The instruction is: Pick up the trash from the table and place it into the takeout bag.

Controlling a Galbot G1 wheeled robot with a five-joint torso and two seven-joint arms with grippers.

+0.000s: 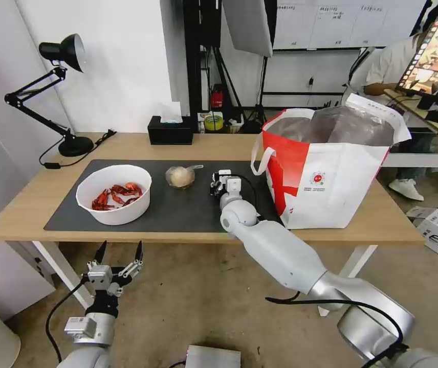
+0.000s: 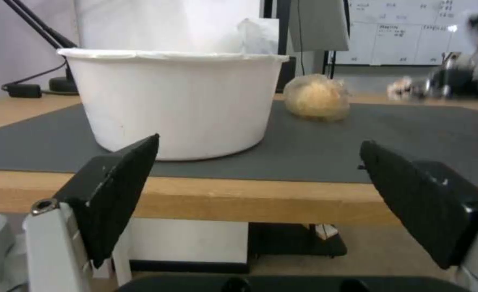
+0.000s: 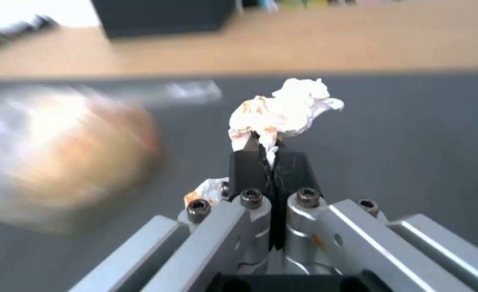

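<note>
- right gripper [image 3: 269,152] out over the dark mat [image 1: 188,209], between the small clear cup [image 1: 180,176] and the takeout bag [image 1: 331,168]. jaws pinched together on the crumpled white tissue [image 3: 285,109]; wad sticks out past the fingertips, orange stains on it, a scrap also showing beside the finger base.
- in the head view the right gripper [image 1: 220,182] sits at about 3 o'clock of the cup, near it, apart from it. cannot tell from the pictures whether the tissue is touching the mat.
- left gripper [image 1: 118,255] parked below the front edge of the desk [image 1: 35,194], fingers pointing level toward the desk, jaws wide apart, nothing between them. its wrist view looks level across the desk edge at the bowl wall.
- white round bowl [image 1: 114,194] on the mat toward its 9 o'clock end, red crayfish shells [image 1: 116,196] inside. upright.
- cup of beige food at 2 o'clock of the bowl, on the mat, well apart from the bowl.
- takeout bag stands upright at the 3 o'clock end of the desk, mouth open, foil lining showing, one corner on the mat.
- black tissue box [image 1: 170,130] at 12 o'clock on the desk's far edge; desk lamp [image 1: 60,92] at 10 o'clock.
</note>
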